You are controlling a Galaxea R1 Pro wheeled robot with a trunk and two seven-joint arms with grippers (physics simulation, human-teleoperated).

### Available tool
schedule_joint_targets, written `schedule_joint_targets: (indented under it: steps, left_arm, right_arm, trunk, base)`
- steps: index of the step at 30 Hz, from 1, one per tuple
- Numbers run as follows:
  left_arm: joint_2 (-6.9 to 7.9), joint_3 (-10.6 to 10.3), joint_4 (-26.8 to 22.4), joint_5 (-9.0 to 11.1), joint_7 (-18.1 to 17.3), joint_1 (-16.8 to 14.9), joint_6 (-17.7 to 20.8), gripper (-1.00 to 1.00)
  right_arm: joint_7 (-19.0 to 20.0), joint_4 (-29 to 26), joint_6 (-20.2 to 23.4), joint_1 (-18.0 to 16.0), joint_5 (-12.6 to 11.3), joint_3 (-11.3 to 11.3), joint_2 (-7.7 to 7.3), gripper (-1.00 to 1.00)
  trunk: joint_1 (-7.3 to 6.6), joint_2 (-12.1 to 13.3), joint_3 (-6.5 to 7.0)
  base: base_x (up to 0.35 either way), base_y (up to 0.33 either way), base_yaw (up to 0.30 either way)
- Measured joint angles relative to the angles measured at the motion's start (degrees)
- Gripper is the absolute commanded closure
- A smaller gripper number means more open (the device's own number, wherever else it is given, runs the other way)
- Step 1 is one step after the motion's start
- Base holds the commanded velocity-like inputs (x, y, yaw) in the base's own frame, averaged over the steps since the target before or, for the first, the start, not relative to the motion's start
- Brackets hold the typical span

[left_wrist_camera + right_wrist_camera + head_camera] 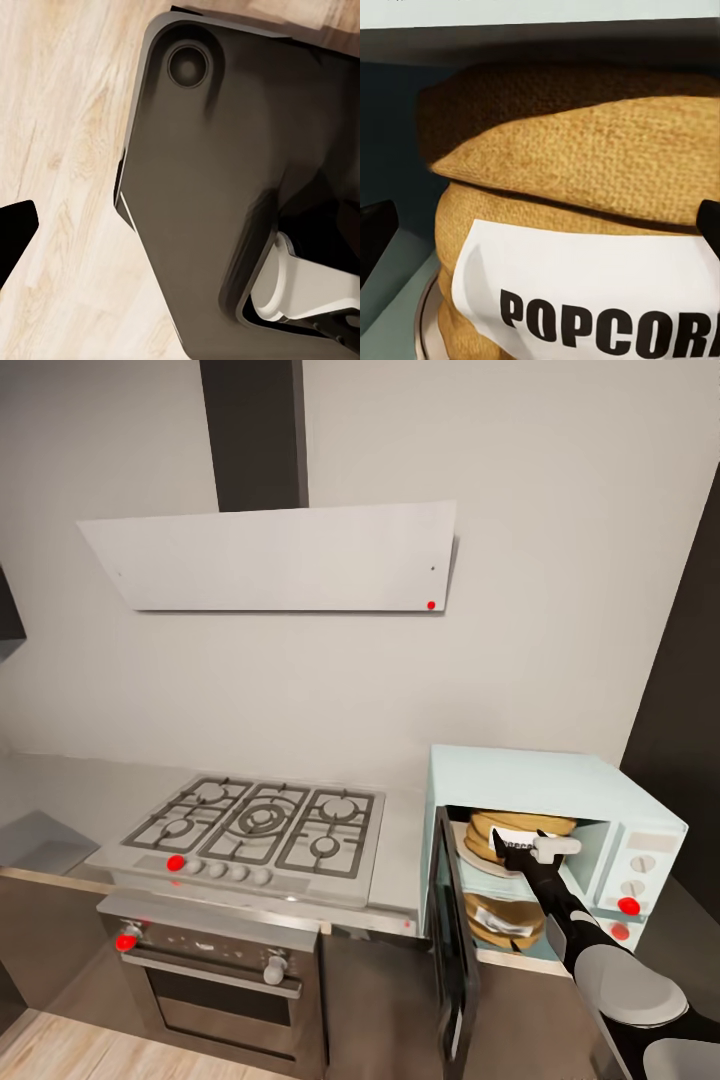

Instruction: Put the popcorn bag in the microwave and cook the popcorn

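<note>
Popcorn bag [510, 838] sits inside the microwave [600, 800], on the white turntable plate [478, 863], rolled rim up, "POPCORN" label facing out the opening. Microwave door [450, 950] hangs wide open toward us. Microwave stands on the countertop [400, 860], just right of the gas hob [262, 826], with the built-in oven [215, 975] under the hob and the range hood [275, 555] above on the wall.

Our right arm reaches into the cavity; right gripper [535, 852] is at the front of the bag, at label height. In the right wrist view the bag [585, 217] is very close, with dark fingers [375, 236] at either edge of the picture, spread wider than the label. We cannot tell whether they press on the bag or stand just off it.

Left wrist view looks down at wooden floor [60, 150] and the robot's dark base [225, 187]; one dark fingertip [13, 232] shows at the edge. We cannot tell how far open the left fingers are.
</note>
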Motion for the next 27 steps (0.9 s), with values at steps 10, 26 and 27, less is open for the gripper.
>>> schedule_joint_targets:
  steps: [10, 26, 27]
  left_arm:
    - [-0.14, 0.0, 0.0, 0.0, 0.0, 0.0, -0.1, -1.00]
    - [-0.06, 0.1, 0.0, 0.0, 0.0, 0.0, -0.1, -1.00]
    - [-0.06, 0.1, 0.0, 0.0, 0.0, 0.0, -0.1, -1.00]
  right_arm:
    - [0.0, 0.0, 0.0, 0.0, 0.0, 0.0, 0.00, -1.00]
    - [0.0, 0.0, 0.0, 0.0, 0.0, 0.0, -0.01, -1.00]
    - [0.0, 0.0, 0.0, 0.0, 0.0, 0.0, 0.00, -1.00]
  trunk:
    - [0.03, 0.0, 0.00]
    - [0.03, 0.0, 0.00]
    - [0.04, 0.0, 0.00]
  base:
    - [-0.259, -0.049, 0.000]
    - [-0.334, 0.073, 0.000]
    - [-0.326, 0.133, 0.000]
